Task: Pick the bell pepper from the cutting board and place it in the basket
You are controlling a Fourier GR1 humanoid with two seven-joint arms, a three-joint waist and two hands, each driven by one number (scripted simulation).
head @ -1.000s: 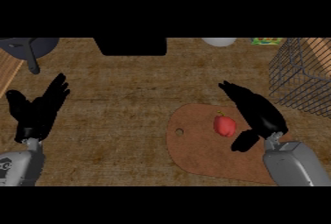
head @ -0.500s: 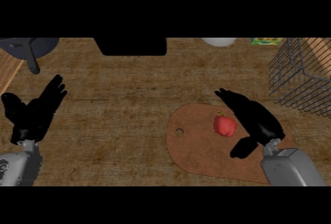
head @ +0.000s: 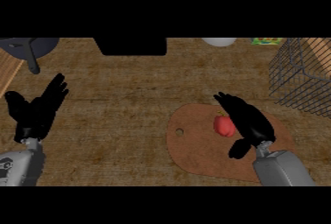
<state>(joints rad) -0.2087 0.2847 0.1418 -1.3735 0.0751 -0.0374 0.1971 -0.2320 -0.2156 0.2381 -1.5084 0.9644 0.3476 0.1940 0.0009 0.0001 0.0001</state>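
Note:
A small red bell pepper [head: 223, 125] lies on the brown cutting board [head: 197, 151] at centre right. My right hand [head: 248, 121] is open right beside it on its right, fingers stretched forward along the pepper and thumb hanging back toward me; its fingers are not curled round the pepper. The wire basket [head: 302, 78] stands at the right edge, beyond the board. At the left edge my left hand [head: 37, 109] rests open with its fingers pointing up.
A dark pan with a handle [head: 29, 49] sits at the far left corner. At the back there is a black block [head: 131, 45], a pale round object [head: 218, 41] and a green item [head: 266, 41]. A wooden strip [head: 6, 74] runs along the left edge.
My right hand has shifted left across the board until it is beside the pepper. The left hand is in about the same place and stays open. The pepper has not moved.

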